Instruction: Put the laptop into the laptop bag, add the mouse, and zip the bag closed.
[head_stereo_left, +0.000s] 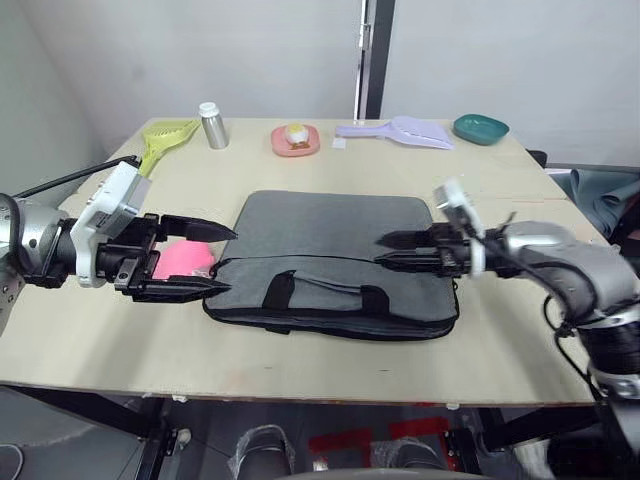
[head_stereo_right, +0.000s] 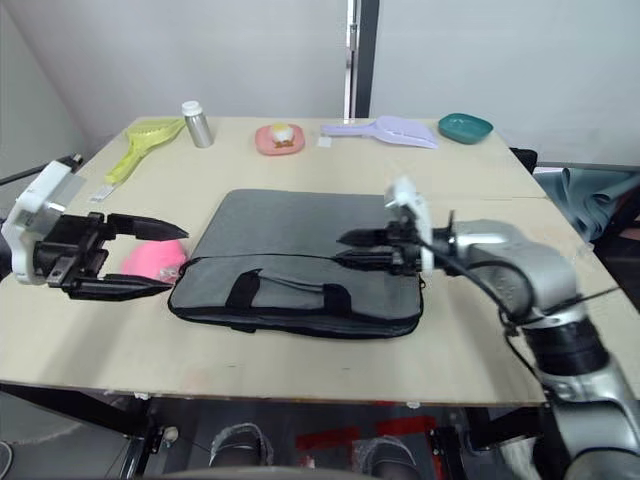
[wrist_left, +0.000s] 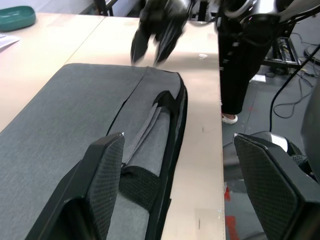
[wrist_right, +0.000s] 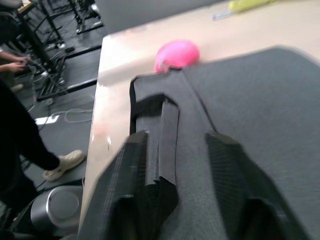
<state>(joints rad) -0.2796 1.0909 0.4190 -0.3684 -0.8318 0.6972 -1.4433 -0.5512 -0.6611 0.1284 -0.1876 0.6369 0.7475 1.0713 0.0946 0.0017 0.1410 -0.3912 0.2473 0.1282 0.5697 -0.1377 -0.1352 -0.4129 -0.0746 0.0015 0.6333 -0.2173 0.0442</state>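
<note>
The grey laptop bag lies flat in the middle of the table, its black handles toward the front edge. My left gripper is open wide at the bag's left end, its fingers well above the table, where a soft pink blob lies. My right gripper hovers low over the bag's right part, pointing left, open by a narrow gap and holding nothing. In the right wrist view the bag and the blob lie ahead of its fingers. The laptop and the mouse are out of view.
Along the table's far edge stand a yellow-green scoop, a silver bottle, a pink dish, a lavender scoop and a teal dish. A person's leg and shoe show beyond the table's front edge.
</note>
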